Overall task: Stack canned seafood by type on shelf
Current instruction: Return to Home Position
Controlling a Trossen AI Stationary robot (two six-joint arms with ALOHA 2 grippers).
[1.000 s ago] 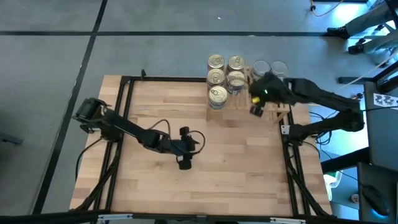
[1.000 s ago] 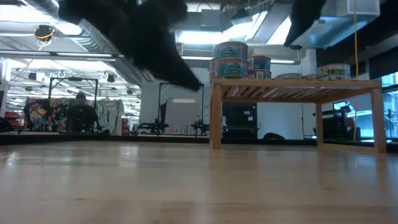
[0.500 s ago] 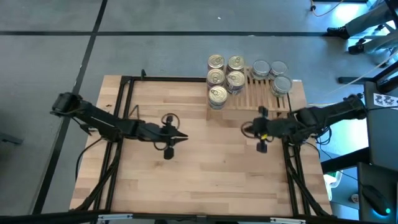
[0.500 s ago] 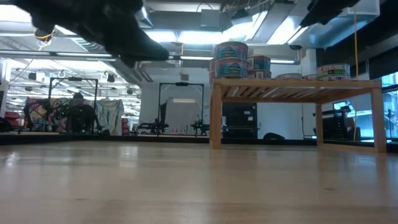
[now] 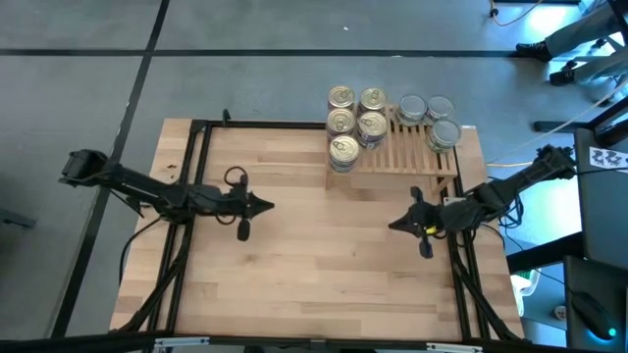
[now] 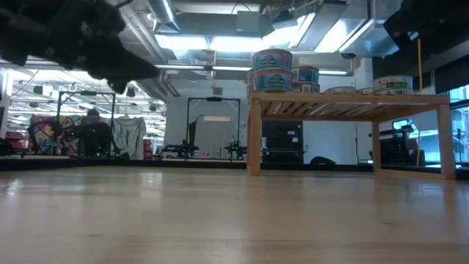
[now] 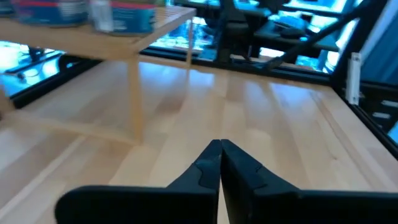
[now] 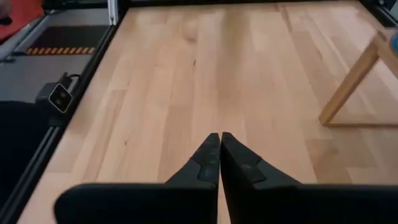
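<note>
Canned seafood (image 5: pixel 371 126) stacks hide lower tins on the shelf (image 5: pixel 402 157); left tool (image 7: pixel 221 144), right tool (image 8: pixel 220 135) closed.

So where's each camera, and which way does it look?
High view: above, looking straight down on the light wooden tabletop, the small slatted wooden shelf and round flat metal tins; shows left gripper and right gripper.
Low view: at tabletop height, looking level toward the shelf; dark arm parts at top corners.
Left wrist view: on the left arm, facing the shelf past shut fingers.
Right wrist view: on the right arm, facing tabletop and one shelf leg past shut fingers.
Shared: all four see the shelf.
</note>
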